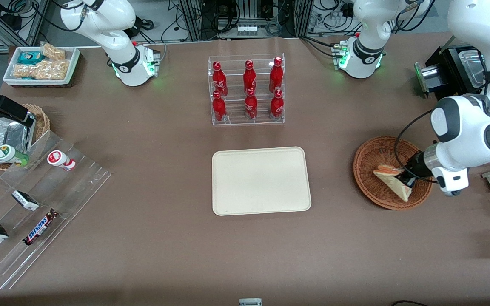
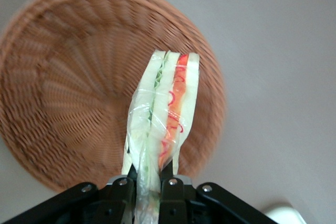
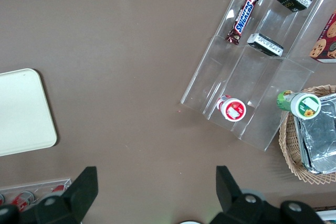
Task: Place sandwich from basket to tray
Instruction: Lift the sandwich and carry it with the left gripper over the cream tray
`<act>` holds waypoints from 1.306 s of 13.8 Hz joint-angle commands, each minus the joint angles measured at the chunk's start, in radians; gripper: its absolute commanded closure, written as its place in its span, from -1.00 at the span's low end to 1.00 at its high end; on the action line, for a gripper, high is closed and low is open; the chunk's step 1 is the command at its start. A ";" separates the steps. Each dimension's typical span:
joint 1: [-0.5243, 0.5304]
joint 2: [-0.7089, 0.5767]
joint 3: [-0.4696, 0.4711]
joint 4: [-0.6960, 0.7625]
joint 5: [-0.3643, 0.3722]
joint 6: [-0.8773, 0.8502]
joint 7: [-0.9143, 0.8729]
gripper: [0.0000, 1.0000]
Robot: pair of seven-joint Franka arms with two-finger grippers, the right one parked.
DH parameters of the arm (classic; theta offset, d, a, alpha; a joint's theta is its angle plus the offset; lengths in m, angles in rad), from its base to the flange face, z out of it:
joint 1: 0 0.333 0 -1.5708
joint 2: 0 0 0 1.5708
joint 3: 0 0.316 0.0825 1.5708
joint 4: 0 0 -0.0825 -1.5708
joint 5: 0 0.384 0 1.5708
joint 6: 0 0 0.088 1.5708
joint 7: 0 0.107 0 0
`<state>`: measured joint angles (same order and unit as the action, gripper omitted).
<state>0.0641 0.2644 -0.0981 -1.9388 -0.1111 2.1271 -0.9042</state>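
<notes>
My tool point(image 2: 149, 184) sits closest in the wrist view, its fingers clenched on one corner of the sandwich point(image 2: 165, 103), which hangs over the wicker basket point(image 2: 63, 87). It looks lifted clear of the weave, though I can't be sure. The wedge is light, soft and wrapped in slippery film, so I judge a firm pinch through the bread works better than gripping loose wrap. The cream tray point(image 1: 261, 180) waits mid-bench point(image 1: 151, 238).
</notes>
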 commanded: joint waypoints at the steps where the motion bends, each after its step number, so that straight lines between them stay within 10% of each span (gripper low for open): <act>1: -0.064 0.007 -0.063 0.046 -0.013 -0.038 -0.009 0.98; 10: -0.478 0.346 -0.074 0.388 0.028 0.014 -0.022 0.96; 18: -0.610 0.454 -0.072 0.462 0.068 0.073 -0.009 0.91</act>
<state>-0.5305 0.6887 -0.1839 -1.5193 -0.0690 2.2066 -0.9149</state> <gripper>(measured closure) 0.863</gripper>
